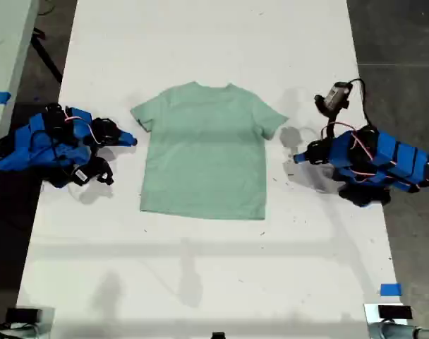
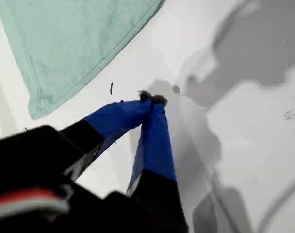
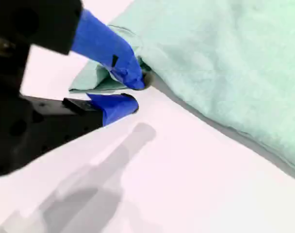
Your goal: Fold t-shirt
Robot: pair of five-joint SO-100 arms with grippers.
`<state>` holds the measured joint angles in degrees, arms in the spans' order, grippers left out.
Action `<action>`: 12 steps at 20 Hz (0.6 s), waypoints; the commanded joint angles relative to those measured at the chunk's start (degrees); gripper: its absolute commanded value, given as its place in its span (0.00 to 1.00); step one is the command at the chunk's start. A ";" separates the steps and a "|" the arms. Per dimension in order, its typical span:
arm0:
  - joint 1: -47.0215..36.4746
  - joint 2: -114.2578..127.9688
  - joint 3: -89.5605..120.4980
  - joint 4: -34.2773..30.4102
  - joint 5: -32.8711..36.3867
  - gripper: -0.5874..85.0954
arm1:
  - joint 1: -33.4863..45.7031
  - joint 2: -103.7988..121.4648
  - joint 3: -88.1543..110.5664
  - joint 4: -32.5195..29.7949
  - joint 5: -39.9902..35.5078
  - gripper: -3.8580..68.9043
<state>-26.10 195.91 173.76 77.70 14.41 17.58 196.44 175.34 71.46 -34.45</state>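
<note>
The t-shirt is lying flat and face up in the middle of the white desk, neck toward the far edge in the exterior view, both short sleeves spread out to the sides.

My first hand is resting over bare desk with its two blue-taped fingers pressed together at the tips, holding nothing. A corner of the shirt's hem is lying near it but apart. In the exterior view this is the arm at the exterior view's right, just beside the shirt's side edge.

My second hand is hovering at the end of a sleeve, its fingers a little apart. The upper fingertip is just short of the sleeve's bunched edge and the lower one is above the desk just beside it; the cloth is not clamped. In the exterior view this arm is at the exterior view's left.
</note>
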 commanded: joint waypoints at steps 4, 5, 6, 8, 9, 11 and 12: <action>23.99 0.18 -0.44 0.88 -23.20 0.01 | -7.65 0.44 -1.41 -7.73 33.57 0.08; 23.91 0.18 -0.44 0.88 -23.20 0.01 | -7.47 0.44 -1.49 -7.73 33.40 0.08; 23.73 0.18 -0.53 0.88 -23.20 0.01 | -7.29 0.44 -1.58 -7.73 33.40 0.08; 23.73 0.18 -1.32 0.79 -23.20 0.01 | -7.12 0.44 -2.64 -6.77 33.75 0.07; 23.64 0.18 -2.11 0.88 -23.20 0.01 | -6.94 0.44 -4.13 -5.71 33.66 0.07; 22.85 0.18 -4.92 2.46 -23.29 0.01 | -5.45 0.44 -8.70 -2.90 32.52 0.07; 22.15 0.00 -6.77 3.16 -23.12 0.01 | -4.48 0.35 -10.99 -2.11 31.46 0.07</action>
<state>-2.90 195.91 172.09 79.89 -8.26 11.25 196.70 170.77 67.85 -1.58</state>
